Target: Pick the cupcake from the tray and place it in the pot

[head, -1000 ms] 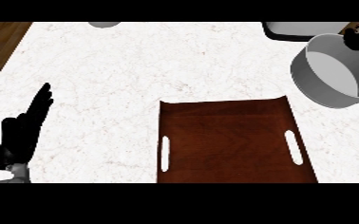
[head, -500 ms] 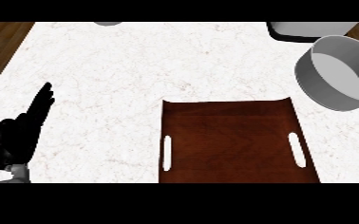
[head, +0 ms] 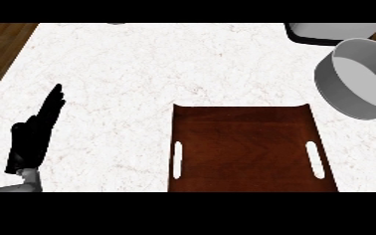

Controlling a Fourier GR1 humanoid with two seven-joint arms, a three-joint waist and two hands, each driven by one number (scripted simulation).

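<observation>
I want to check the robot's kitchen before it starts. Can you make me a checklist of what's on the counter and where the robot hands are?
Surface: white marbled counter, with a wooden strip showing at its far left.
Job's things: brown wooden tray with two white handle slots, bare; grey pot at the right edge, partly cut off; no cupcake seen.
Clutter: dark-rimmed grey object at the top right, cut off, cannot tell what it is.
Robot hands: left robot hand open, fingers straight, resting at the lower left; right robot hand not in view.
Cables: nothing seen.
Surroundings: nothing seen beyond the counter.
</observation>
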